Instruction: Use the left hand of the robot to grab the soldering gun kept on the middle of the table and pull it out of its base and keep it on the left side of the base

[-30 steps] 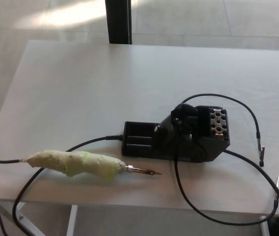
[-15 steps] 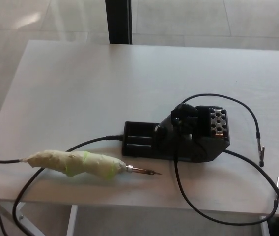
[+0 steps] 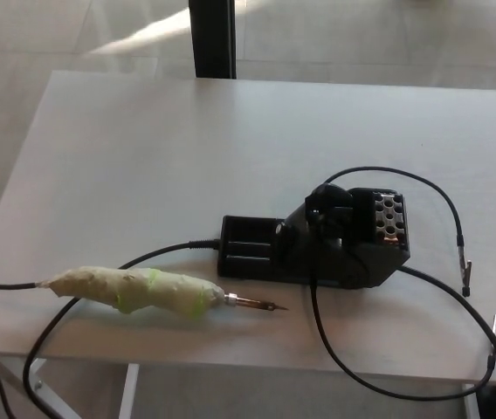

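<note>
Setting: a pale tiled floor (image 3: 458,35) with a patch of sunlight at the top, and a dark upright post (image 3: 211,38) standing behind the far edge of the table.
Surface: a light grey rectangular table (image 3: 169,157); its near edge runs along the bottom of the head view, with a white leg (image 3: 128,388) showing below it on the left.
Soldering gun: the soldering gun (image 3: 134,290) lies flat on the table near the front edge, out of its holder, its handle wrapped in pale yellowish tape with green bands; the bare metal tip (image 3: 257,304) points right, toward the base.
Position: the gun lies to the left of the base and slightly nearer the camera, its tip close to the base's front left corner but apart from it.
Base: the black soldering base (image 3: 318,247) sits at mid-table, with a flat tray part on the left and a raised block with a grid of holes on the right.
Cables: a black cable (image 3: 379,384) loops off the front edge; a second thin lead (image 3: 444,202) arcs right, ending in small clips (image 3: 466,275).
Robot hands: neither hand appears, so the state of their fingers cannot be told.
</note>
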{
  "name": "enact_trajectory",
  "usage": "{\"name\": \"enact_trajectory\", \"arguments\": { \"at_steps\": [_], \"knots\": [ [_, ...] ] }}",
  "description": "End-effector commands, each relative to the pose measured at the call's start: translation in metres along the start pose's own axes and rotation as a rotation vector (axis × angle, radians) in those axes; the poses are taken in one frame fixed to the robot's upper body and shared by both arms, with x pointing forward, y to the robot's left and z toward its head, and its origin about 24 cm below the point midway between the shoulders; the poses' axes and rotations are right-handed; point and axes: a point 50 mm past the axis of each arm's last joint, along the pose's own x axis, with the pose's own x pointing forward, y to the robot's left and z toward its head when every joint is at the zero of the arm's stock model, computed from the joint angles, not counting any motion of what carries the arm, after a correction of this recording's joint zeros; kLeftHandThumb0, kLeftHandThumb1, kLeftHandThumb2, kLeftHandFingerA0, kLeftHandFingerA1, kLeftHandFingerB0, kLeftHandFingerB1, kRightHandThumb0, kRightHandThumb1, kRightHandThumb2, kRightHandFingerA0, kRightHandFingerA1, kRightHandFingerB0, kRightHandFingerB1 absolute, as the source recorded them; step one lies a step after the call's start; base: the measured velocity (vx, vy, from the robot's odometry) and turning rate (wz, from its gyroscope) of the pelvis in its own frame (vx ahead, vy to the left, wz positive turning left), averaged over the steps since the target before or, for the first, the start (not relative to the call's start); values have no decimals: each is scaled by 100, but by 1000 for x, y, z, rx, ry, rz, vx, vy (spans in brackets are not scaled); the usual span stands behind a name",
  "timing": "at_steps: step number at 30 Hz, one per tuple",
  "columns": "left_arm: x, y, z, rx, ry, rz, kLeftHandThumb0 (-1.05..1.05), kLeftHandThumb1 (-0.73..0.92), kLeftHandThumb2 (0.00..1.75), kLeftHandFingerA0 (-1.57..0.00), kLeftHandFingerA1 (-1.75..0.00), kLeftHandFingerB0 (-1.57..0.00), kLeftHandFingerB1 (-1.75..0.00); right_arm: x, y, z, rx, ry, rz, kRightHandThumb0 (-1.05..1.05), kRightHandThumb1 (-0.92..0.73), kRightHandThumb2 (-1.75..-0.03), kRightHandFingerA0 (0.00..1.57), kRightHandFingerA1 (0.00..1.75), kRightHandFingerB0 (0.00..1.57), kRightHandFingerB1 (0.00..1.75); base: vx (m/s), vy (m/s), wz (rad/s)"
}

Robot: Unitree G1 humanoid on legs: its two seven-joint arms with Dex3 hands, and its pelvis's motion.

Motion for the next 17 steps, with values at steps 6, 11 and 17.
{"name": "enact_trajectory", "arguments": {
  "at_steps": [6, 11, 17],
  "knots": [
    [0, 5, 5, 19, -32, 6, -62, 63, 59, -65, -56, -61, -49, -1, -6, 1, -10, 7, -8, -105, -55, -127, 98, 132, 0, 78, 0, 0, 0],
    [1, 6, 7, -10, -5, 15, -63, 62, 59, -68, -55, -67, -49, -2, -9, -3, 24, 19, -3, -105, -53, -126, 98, 133, 0, 84, 0, 0, 0],
    [-2, 7, 4, 30, -22, -26, -62, 65, 60, -60, -56, -58, -48, -6, -20, -10, 10, 59, 26, -105, -47, -127, 88, 132, 7, 82, 0, 0, 0]
  ]
}}
